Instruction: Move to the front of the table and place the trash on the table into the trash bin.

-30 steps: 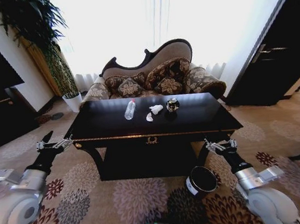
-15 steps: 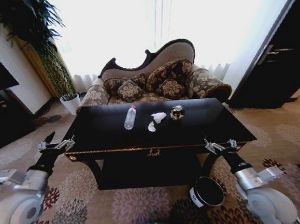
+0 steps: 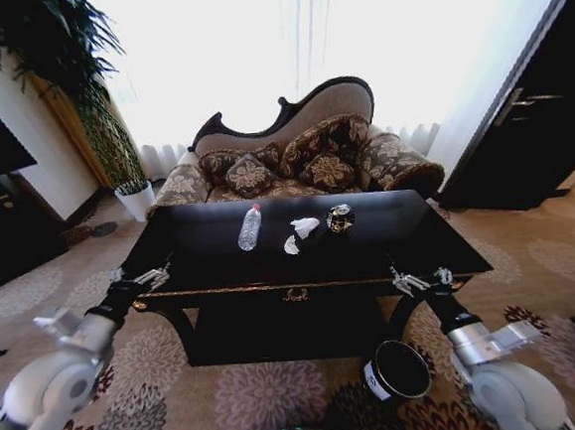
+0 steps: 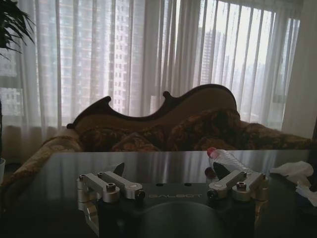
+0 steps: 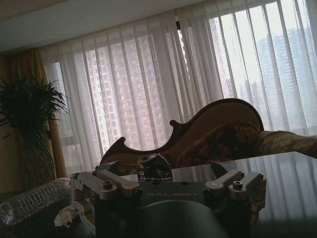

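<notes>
Black table (image 3: 389, 239): centre of the head frame, glossy top.
Trash (image 3: 305, 226): white scraps mid-table, dark shiny item (image 3: 340, 218) just right of them.
Trash bin (image 3: 396, 370): lower right, on the carpet.
Left gripper (image 3: 141, 279): released, fingers spread, at the table's left front corner.
Right gripper (image 3: 422, 280): released, at the right front edge.

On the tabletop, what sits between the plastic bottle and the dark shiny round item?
In the head view, two crumpled white paper scraps lie between the plastic bottle and the dark shiny round item on the table, apart from both.
</notes>
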